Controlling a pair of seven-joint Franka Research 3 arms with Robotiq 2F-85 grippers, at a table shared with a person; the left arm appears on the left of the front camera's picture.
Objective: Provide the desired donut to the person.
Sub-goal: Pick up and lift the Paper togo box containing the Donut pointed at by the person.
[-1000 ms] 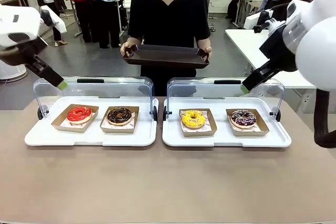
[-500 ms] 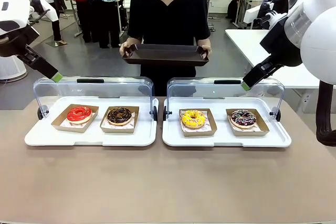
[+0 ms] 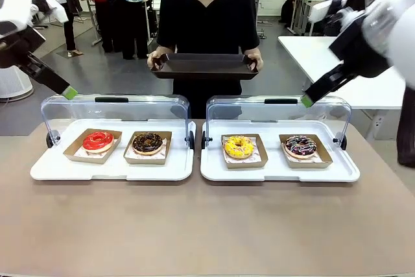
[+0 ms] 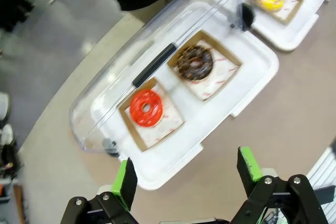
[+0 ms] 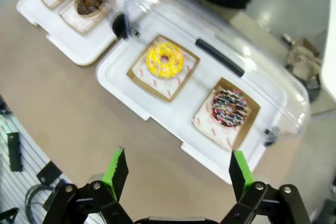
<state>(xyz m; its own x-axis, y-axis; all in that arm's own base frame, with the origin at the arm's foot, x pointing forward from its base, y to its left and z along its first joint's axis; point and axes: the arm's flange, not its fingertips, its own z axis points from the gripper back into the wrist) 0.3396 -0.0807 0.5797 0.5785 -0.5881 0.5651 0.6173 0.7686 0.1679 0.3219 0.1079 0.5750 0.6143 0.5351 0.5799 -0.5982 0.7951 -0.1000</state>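
Note:
The person [image 3: 207,17] stands at the far side holding a dark brown tray [image 3: 204,67] in both hands. Several donuts lie in cardboard boats: a red one [image 3: 98,140] [image 4: 146,108], a chocolate one [image 3: 148,142] [image 4: 195,62], a yellow one [image 3: 238,146] [image 5: 164,60] and a dark sprinkled one [image 3: 301,145] [image 5: 229,107]. My left gripper [image 3: 69,93] [image 4: 186,174] hangs open high above the table's left end, well above the red donut. On the right, my right gripper [image 3: 306,100] [image 5: 176,169] is open too, high over the dark sprinkled donut. Neither holds anything.
Two white serving trays [image 3: 117,168] [image 3: 279,172] sit side by side mid-table, each with a clear domed lid [image 3: 117,108] [image 3: 279,109] tipped up at the back. The near half of the brown table [image 3: 207,225] is bare. Bystanders and other tables stand behind.
Both grippers have risen a little; the left one has drifted left, the right one slightly right. The person, tray and donuts have stayed put.

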